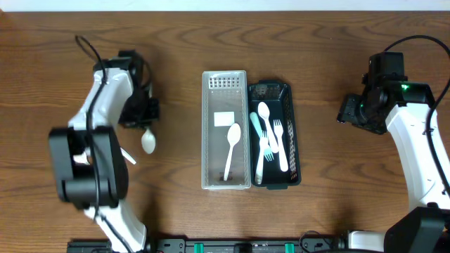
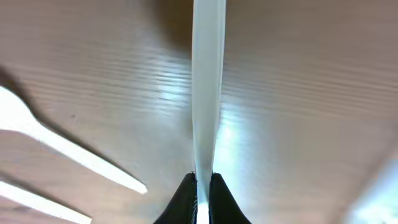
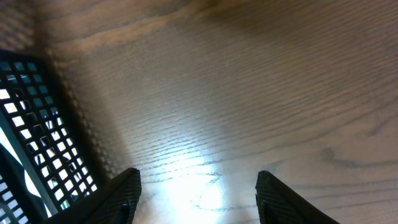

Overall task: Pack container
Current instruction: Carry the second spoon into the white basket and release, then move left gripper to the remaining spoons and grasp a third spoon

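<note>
A clear plastic container stands mid-table with one white spoon lying in it. Beside it on the right, a black mesh basket holds a teal fork, a white spoon and white forks. My left gripper is shut on the handle of another white spoon, left of the container. In the left wrist view that handle runs up from my pinched jaws. Far right, my right gripper stands open over bare wood, holding nothing.
Two more white utensil handles lie on the wood left of the held spoon; one handle shows beside the left arm from above. The black basket's corner is left of my right fingers.
</note>
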You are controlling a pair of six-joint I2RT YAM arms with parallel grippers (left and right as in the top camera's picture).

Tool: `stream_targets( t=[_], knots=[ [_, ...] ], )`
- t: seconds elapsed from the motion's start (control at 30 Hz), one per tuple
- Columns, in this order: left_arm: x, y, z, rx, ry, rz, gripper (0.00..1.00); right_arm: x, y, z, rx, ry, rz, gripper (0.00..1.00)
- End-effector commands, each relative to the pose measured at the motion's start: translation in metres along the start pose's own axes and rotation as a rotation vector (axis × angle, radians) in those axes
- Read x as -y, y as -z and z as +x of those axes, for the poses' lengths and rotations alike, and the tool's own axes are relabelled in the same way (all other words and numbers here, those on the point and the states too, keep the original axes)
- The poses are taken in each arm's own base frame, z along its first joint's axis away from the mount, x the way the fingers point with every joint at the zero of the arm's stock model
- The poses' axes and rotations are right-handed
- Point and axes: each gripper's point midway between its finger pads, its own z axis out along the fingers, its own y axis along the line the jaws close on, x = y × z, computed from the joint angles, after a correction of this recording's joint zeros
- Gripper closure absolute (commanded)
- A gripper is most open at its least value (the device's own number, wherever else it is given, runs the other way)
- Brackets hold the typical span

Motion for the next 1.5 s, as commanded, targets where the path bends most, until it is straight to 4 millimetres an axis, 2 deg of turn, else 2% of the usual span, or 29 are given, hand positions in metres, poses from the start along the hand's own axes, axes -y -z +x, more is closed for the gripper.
stream_targets(
  t=[0.0, 0.07, 0.13, 0.2, 0.27, 0.33, 0.47, 0.67, 0.77, 0.9, 1.0, 1.03, 1.2, 1.33, 1.47],
  knots=[
    [0.044, 0.084, -0.002, 0.246, -0.055, 0.036, 0.94, 0.005, 0.0, -0.001, 0.007, 0.003, 0.011, 0.37],
    [0.071, 0.11, 0.011, 0.322, -0.101, 0.064, 0.94, 0.004, 0.0, -0.002, 0.009, 0.003, 0.011, 0.37],
    [0.096, 0.127, 0.025, 0.37, -0.134, 0.096, 0.94, 0.004, 0.0, -0.002, 0.01, 0.003, 0.01, 0.37],
    [0.121, 0.136, 0.04, 0.394, -0.172, 0.125, 0.94, 0.004, 0.0, -0.002, 0.011, 0.003, 0.01, 0.37],
    [0.143, 0.135, 0.052, 0.39, -0.209, 0.142, 0.94, 0.004, 0.0, -0.002, 0.011, 0.003, 0.01, 0.37],
    [0.16, 0.128, 0.059, 0.381, -0.243, 0.15, 0.94, 0.004, 0.0, -0.002, 0.011, 0.003, 0.01, 0.37],
    [0.186, 0.1, 0.064, 0.342, -0.289, 0.145, 0.94, 0.004, 0.0, -0.002, 0.01, 0.003, 0.01, 0.37],
    [0.2, 0.054, 0.063, 0.25, -0.325, 0.094, 0.92, 0.005, 0.0, -0.001, 0.007, 0.003, 0.011, 0.37],
    [0.201, 0.041, 0.062, 0.218, -0.33, 0.074, 0.69, 0.005, 0.0, -0.001, 0.007, 0.003, 0.011, 0.37],
    [0.201, 0.043, 0.06, 0.23, -0.344, 0.069, 0.57, 0.005, 0.0, -0.001, 0.007, 0.003, 0.011, 0.37],
    [0.19, 0.063, 0.049, 0.315, -0.345, 0.007, 0.53, 0.005, 0.0, -0.001, 0.007, 0.003, 0.011, 0.37],
    [0.183, 0.072, 0.044, 0.354, -0.334, -0.023, 0.48, 0.005, 0.0, -0.001, 0.007, 0.004, 0.011, 0.37],
    [0.133, 0.123, 0.028, 0.499, -0.196, -0.052, 0.28, 0.005, 0.0, -0.001, 0.006, 0.015, 0.011, 0.37],
    [0.062, 0.141, 0.014, 0.516, 0.045, -0.065, 0.22, 0.005, 0.0, -0.001, 0.006, 0.019, 0.011, 0.37],
    [-0.012, 0.138, 0.005, 0.484, 0.327, -0.07, 0.08, 0.005, 0.0, -0.001, 0.006, 0.022, 0.011, 0.36]
  ],
)
